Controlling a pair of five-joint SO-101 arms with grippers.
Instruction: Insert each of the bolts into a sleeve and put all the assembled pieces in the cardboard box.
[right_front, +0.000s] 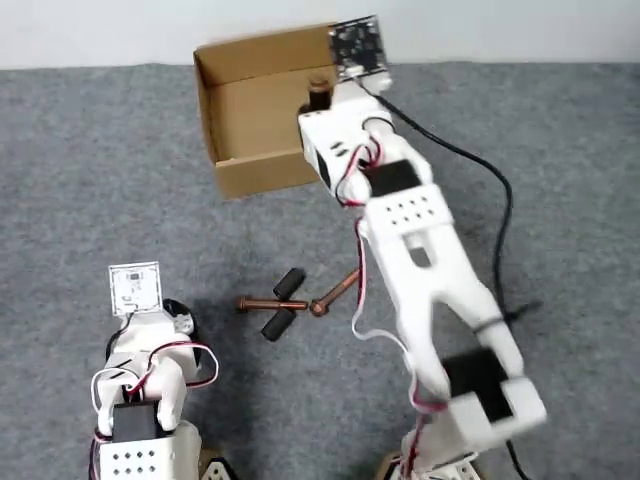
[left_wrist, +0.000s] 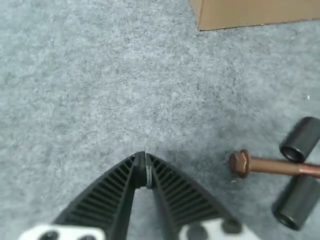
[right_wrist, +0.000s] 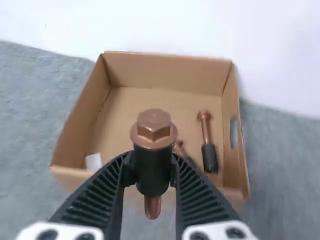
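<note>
My right claw (right_wrist: 151, 166), clamped on a sleeve (right_wrist: 152, 175) with a bolt (right_wrist: 153, 129) through it, holds the pair upright above the box (right_wrist: 165, 70); two assembled pieces lie inside. My left claw (left_wrist: 144, 164), closed and empty, hangs over the tabletop (left_wrist: 75, 75). Two loose bolts (right_front: 262, 303) and two loose sleeves (right_front: 290, 283) lie between the arms.

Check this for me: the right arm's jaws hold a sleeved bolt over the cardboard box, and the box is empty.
Wrong on one point: the cardboard box is not empty. The right wrist view shows two assembled pieces already lying inside it. The rest stands: the right arm and its jaws hold a sleeved bolt over the box.
</note>
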